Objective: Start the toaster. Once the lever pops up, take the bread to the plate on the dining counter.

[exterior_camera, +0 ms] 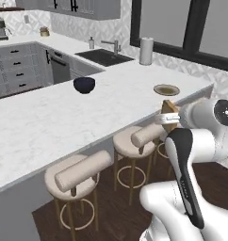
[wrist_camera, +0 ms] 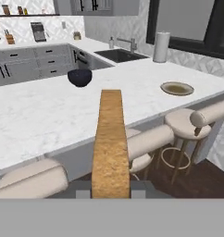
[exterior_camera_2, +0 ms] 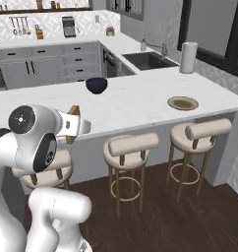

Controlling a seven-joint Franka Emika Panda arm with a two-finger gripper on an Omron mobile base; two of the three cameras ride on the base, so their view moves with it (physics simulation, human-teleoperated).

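pincer (wrist_camera: pixel 111 194): clenched on bread (wrist_camera: pixel 110 143), slice edge-on, long axis pointing ahead | plate (wrist_camera: pixel 177 88): on dining tabletop (wrist_camera: pixel 49 115), ahead and to the right, well apart

Light is even and soft across all three views, bright without harsh contrast, as in a flat rendering. The white marble table (exterior_camera: pixel 64 113) is the brightest surface and looks nearly washed out toward the lower left of the left base view. Shadows are faint: a dim patch lies under the dark bowl (exterior_camera: pixel 84 84), and the floor (exterior_camera_2: pixel 180 221) beneath the stools (exterior_camera_2: pixel 126 147) is darkest. The window panes (exterior_camera: pixel 158 19) at the upper right read flat grey, with no glare. Edges are slightly soft and pixelated. In the hand view the bread (wrist_camera: pixel 110 143) is grainy and blurred up close.
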